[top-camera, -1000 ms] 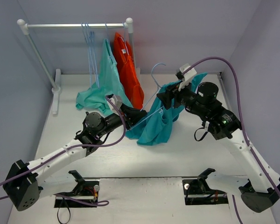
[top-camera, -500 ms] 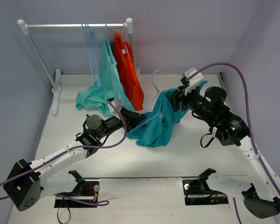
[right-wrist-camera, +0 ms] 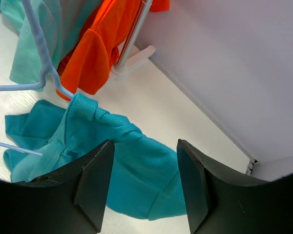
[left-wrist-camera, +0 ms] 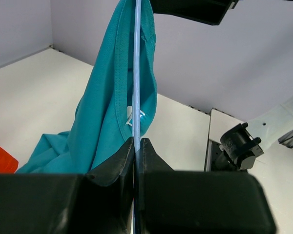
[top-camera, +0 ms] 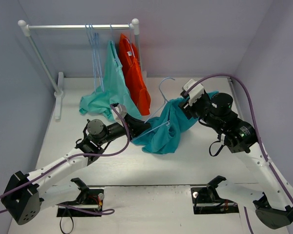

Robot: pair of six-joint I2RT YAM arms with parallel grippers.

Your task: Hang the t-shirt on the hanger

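The teal t-shirt [top-camera: 167, 130] hangs bunched over the pale-blue hanger [top-camera: 159, 87] at mid table, its lower part pooled on the surface. My left gripper [top-camera: 144, 128] is shut on the hanger's thin bar; in the left wrist view the hanger [left-wrist-camera: 136, 73] runs straight up from the closed left gripper [left-wrist-camera: 137, 145] with the t-shirt [left-wrist-camera: 110, 107] draped beside it. My right gripper [top-camera: 185, 104] hovers at the shirt's right shoulder. In the right wrist view the right gripper [right-wrist-camera: 144, 183] stands open, the t-shirt [right-wrist-camera: 136, 163] lying behind the gap, and the hanger [right-wrist-camera: 43, 73] pokes out of the collar.
A white clothes rack [top-camera: 78, 27] stands at the back left. On it hang a mint-green garment [top-camera: 112, 83], an orange garment [top-camera: 134, 73] and spare blue hangers [top-camera: 94, 48]. The rack's foot [right-wrist-camera: 132, 56] is close behind the shirt. Grey walls close in both sides.
My right wrist has dropped lower and come toward the shirt's right shoulder, its jaws a little narrower. The shirt's right sleeve has sagged. The left gripper still clamps the hanger.
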